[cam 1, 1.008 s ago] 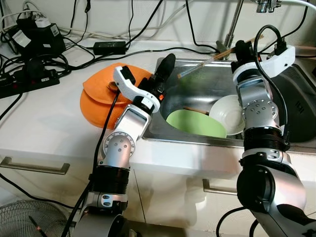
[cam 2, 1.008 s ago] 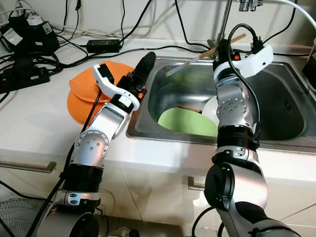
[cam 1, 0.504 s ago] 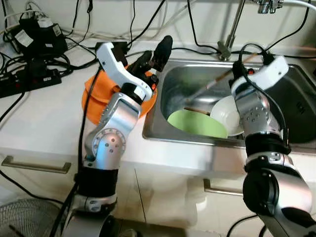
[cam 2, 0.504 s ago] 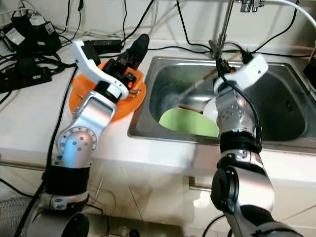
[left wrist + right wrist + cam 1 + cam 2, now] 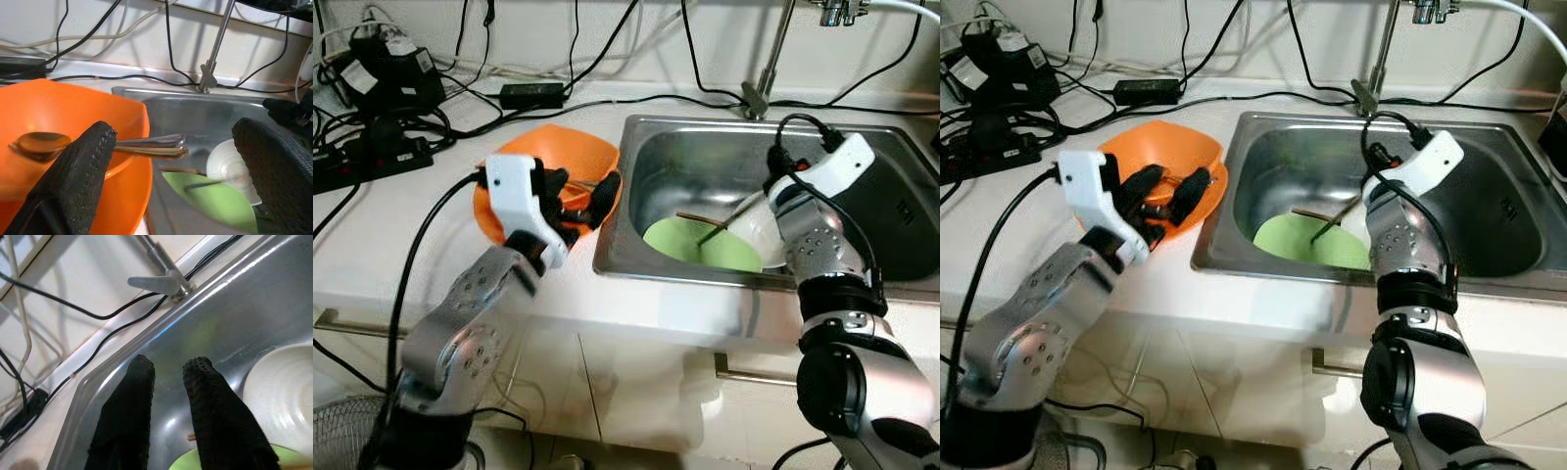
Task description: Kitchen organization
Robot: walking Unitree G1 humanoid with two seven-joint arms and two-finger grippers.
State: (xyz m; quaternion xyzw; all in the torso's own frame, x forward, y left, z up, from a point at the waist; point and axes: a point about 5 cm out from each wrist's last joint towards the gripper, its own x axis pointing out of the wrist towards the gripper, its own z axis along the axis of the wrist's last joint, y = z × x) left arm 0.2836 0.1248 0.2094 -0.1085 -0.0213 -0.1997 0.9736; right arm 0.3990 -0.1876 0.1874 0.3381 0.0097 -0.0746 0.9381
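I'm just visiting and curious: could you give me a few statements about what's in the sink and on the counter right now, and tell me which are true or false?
1. A light green plate lies in the steel sink. True.
2. The orange bowl sits inside the sink. False: it rests on the white counter beside it.
3. A spoon lies in the orange bowl. True.
4. The left gripper is clamped on the white bowl. False: it is open, hovering by the orange bowl.
5. The right gripper is over the sink. True.
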